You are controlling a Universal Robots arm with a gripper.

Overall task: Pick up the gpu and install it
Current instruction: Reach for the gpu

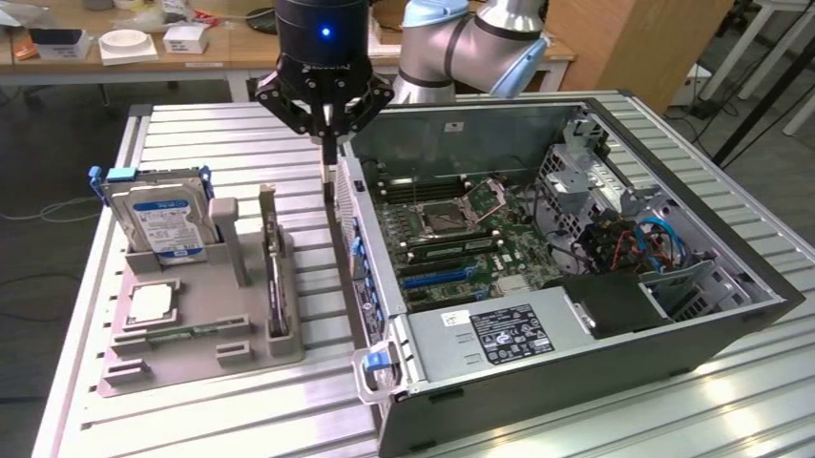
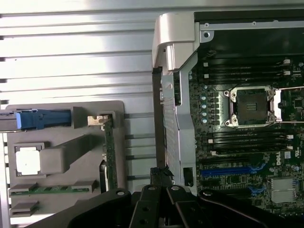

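Observation:
The gpu point(image 1: 271, 260) stands on edge in a slot of the grey holder point(image 1: 191, 358) on the table, a thin dark green board with a silvery bracket at its far end. From above it shows as a narrow green strip point(image 2: 110, 149). My gripper point(image 1: 330, 160) hangs above the gap between the holder and the open computer case point(image 1: 713, 324), close to the case's near wall. Its thin fingers are shut together with nothing between them point(image 2: 161, 174). It is apart from the gpu, toward the exterior view's right of it.
In the same holder stand a hard drive with a blue label point(image 1: 163, 221), a square silver CPU point(image 1: 151, 303) and a memory stick point(image 1: 191, 333). The case lies open with its motherboard point(image 1: 459, 239) and blue card slots point(image 2: 228, 170) exposed. The table top is ribbed metal.

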